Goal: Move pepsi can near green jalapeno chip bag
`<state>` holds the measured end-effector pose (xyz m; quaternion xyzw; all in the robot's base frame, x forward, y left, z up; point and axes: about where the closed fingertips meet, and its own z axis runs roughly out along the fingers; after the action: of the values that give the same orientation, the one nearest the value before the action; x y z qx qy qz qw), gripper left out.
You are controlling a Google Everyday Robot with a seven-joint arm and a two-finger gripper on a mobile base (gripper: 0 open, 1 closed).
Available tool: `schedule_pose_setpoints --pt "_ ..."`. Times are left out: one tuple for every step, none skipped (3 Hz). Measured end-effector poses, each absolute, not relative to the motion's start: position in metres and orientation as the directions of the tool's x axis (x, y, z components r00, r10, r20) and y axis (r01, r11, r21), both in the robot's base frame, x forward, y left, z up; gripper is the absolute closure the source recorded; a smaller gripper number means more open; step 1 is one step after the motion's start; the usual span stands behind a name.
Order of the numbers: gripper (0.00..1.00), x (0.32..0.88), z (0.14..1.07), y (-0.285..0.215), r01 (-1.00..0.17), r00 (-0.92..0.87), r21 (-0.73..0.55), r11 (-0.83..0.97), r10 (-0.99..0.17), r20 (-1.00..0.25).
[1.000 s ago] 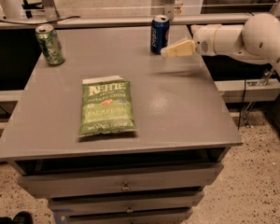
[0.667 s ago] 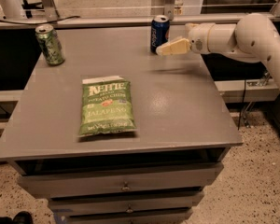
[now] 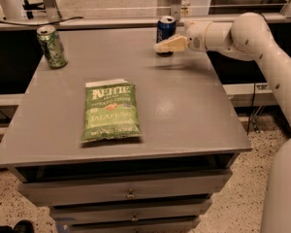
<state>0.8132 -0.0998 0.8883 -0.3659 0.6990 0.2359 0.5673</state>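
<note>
Starting with the grey table point(image 3: 199, 120), you have a wide flat top on which everything stands well apart. Flat on its left-centre lies the green jalapeno chip bag point(image 3: 110, 110), the largest item. It looks soft and crinkly, so leave it alone and bring the can to it. At the far left corner stands a green patterned can point(image 3: 52, 46), which is not your target. The pepsi can point(image 3: 165, 28) stands upright at the far edge, right of centre, well apart from the bag. Judge it a light, stiff but dentable cylinder with smooth, slippery walls; if full, it will be heavier and steadier. Take it across the mid-body, below the silver rim, squeezing gently. The gripper point(image 3: 166, 46) sits low just in front of the can's base, touching or nearly so; it is open, though you cannot tell whether it is starting to close.
</note>
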Motion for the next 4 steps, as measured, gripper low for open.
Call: schedule_pose_setpoints --pt "0.15 0.826 0.888 -0.089 -0.777 -0.073 -0.086 0.623 -0.226 -0.971" --pt "0.39 0.829 0.888 -0.086 -0.773 -0.068 -0.083 0.629 -0.212 -0.975" --pt "0.62 0.812 0.893 -0.082 -0.781 -0.068 -0.067 0.621 -0.191 -0.979" --pt "0.85 0.769 0.897 -0.066 -0.827 -0.081 -0.022 0.562 -0.159 -0.984"
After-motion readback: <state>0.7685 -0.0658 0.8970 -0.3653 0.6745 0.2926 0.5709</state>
